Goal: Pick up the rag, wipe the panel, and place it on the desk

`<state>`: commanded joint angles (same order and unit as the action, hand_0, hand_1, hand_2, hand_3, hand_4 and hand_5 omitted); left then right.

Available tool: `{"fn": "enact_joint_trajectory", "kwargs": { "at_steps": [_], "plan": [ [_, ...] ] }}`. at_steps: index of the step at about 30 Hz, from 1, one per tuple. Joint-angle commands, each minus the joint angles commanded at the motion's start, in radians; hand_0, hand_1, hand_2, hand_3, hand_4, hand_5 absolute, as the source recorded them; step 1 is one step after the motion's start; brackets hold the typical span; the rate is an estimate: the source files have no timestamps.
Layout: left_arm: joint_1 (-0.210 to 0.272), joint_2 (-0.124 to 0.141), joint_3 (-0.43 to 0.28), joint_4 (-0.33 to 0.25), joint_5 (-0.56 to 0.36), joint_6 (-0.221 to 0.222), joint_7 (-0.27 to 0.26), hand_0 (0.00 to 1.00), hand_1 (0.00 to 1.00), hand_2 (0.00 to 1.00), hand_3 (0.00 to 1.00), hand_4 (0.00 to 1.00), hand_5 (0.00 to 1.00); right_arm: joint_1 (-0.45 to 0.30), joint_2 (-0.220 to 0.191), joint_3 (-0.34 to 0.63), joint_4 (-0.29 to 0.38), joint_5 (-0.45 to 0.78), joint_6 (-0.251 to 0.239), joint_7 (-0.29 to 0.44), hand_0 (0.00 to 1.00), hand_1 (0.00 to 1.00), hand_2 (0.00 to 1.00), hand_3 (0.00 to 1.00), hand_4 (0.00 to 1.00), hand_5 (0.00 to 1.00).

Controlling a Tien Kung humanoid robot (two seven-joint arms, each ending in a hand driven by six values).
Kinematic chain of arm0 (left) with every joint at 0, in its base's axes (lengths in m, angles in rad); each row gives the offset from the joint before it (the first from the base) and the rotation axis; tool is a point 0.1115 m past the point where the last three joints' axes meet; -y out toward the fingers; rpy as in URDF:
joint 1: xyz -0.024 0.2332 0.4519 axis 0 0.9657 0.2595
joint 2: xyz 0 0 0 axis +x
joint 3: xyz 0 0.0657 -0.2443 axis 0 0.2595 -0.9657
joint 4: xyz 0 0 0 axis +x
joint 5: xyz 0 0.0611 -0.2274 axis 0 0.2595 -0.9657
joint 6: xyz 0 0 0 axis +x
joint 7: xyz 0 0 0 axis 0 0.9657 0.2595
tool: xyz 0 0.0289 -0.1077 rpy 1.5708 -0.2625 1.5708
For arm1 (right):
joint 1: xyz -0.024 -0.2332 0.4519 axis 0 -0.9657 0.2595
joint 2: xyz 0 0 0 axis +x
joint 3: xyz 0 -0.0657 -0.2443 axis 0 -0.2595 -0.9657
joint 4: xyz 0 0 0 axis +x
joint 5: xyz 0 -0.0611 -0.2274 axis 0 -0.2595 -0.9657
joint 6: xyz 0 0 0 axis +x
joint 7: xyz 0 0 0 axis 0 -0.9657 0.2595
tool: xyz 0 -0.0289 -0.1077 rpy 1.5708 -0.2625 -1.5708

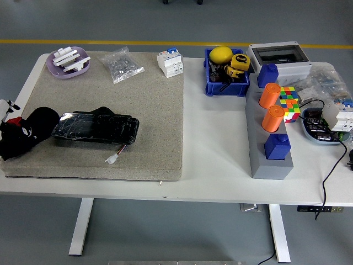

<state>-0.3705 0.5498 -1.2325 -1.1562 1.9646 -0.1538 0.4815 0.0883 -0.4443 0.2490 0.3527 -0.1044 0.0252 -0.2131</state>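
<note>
Rag (25,138) lying bunched on the grey mat (149,110), touching the black panel's (95,128) left end. Looks set down, wiping probably finished. Left hand (5,107) barely at the picture's edge; grip impossible to tell.

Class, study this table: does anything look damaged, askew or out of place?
Yes. The black panel on the grey mat looks cracked across its face, and a loose white connector trails from it. The black rag overhangs the mat's left edge.

At the left edge shows what may be the left hand (5,106): a small white part, black-marked.
</note>
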Motion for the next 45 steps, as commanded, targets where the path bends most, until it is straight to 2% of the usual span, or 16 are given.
{"fn": "enact_joint_trajectory", "kwargs": {
  "at_steps": [3, 4, 9, 10, 15, 16, 20, 23, 25, 31, 36, 40, 45],
  "plan": [
    [0.014, 0.001, -0.028, -0.018, -0.026, 0.008, -0.037, 0.762, 0.834, 0.852, 0.815, 0.998, 0.294, 0.001, 0.000, 0.001, 0.000, -0.001, -0.001, 0.000, 0.734, 0.643, 0.690, 0.711, 0.998, 0.626],
    [0.016, 0.001, -0.034, -0.021, -0.033, 0.011, -0.047, 0.707, 0.788, 0.804, 0.719, 0.909, 0.161, 0.002, 0.000, 0.001, 0.000, -0.001, -0.001, 0.000, 0.734, 0.643, 0.691, 0.709, 0.998, 0.624],
    [0.032, -0.014, -0.104, -0.001, -0.167, 0.027, -0.148, 0.707, 0.788, 0.804, 0.719, 0.909, 0.161, 0.002, 0.002, -0.001, 0.000, 0.000, -0.001, 0.000, 0.734, 0.643, 0.691, 0.709, 0.998, 0.624],
    [0.037, -0.018, -0.119, 0.002, -0.187, 0.030, -0.162, 0.671, 0.766, 0.781, 0.636, 0.828, 0.162, 0.002, 0.002, 0.001, 0.000, -0.001, -0.001, 0.000, 0.735, 0.643, 0.690, 0.708, 0.998, 0.623],
    [0.059, -0.042, -0.185, 0.003, -0.274, 0.039, -0.214, 0.671, 0.766, 0.781, 0.636, 0.828, 0.162, -0.001, 0.001, 0.007, 0.000, -0.005, -0.002, -0.001, 0.735, 0.643, 0.690, 0.708, 0.998, 0.623],
    [0.063, -0.052, -0.202, 0.002, -0.302, 0.043, -0.228, 0.672, 0.761, 0.773, 0.640, 0.842, 0.205, -0.002, 0.002, 0.006, -0.001, -0.005, -0.002, -0.001, 0.735, 0.646, 0.691, 0.707, 0.998, 0.623],
    [0.073, -0.076, -0.247, -0.008, -0.366, 0.056, -0.265, 0.672, 0.761, 0.773, 0.640, 0.842, 0.205, -0.005, 0.003, 0.006, -0.001, -0.006, -0.001, -0.002, 0.735, 0.646, 0.691, 0.707, 0.998, 0.623],
    [0.074, -0.092, -0.266, -0.009, -0.400, 0.056, -0.275, 0.675, 0.760, 0.768, 0.639, 0.857, 0.237, -0.006, 0.004, 0.007, -0.001, -0.006, -0.002, -0.002, 0.737, 0.646, 0.691, 0.707, 0.998, 0.623],
    [0.071, -0.112, -0.288, -0.005, -0.432, 0.048, -0.278, 0.675, 0.760, 0.768, 0.639, 0.857, 0.237, -0.006, 0.005, 0.007, -0.001, -0.007, -0.002, -0.003, 0.737, 0.646, 0.691, 0.707, 0.998, 0.623],
    [0.068, -0.191, -0.347, 0.012, -0.541, 0.049, -0.299, 0.676, 0.756, 0.765, 0.636, 0.864, 0.243, -0.009, 0.010, 0.013, -0.001, -0.011, -0.002, -0.002, 0.735, 0.646, 0.691, 0.707, 0.998, 0.624],
    [0.068, -0.255, -0.377, -0.007, -0.549, 0.039, -0.285, 0.677, 0.758, 0.765, 0.639, 0.868, 0.249, -0.023, 0.012, 0.048, -0.001, -0.033, -0.001, -0.004, 0.738, 0.646, 0.690, 0.706, 0.998, 0.624],
    [0.074, -0.280, -0.380, -0.028, -0.553, 0.039, -0.288, 0.678, 0.757, 0.765, 0.637, 0.873, 0.255, -0.025, 0.012, 0.061, 0.003, -0.049, -0.001, -0.005, 0.739, 0.646, 0.691, 0.706, 0.998, 0.624],
    [0.088, -0.296, -0.386, -0.049, -0.586, 0.050, -0.307, 0.678, 0.757, 0.765, 0.637, 0.873, 0.255, -0.028, 0.014, 0.059, 0.002, -0.047, 0.000, -0.006, 0.739, 0.646, 0.691, 0.706, 0.998, 0.624]
  ]
}}
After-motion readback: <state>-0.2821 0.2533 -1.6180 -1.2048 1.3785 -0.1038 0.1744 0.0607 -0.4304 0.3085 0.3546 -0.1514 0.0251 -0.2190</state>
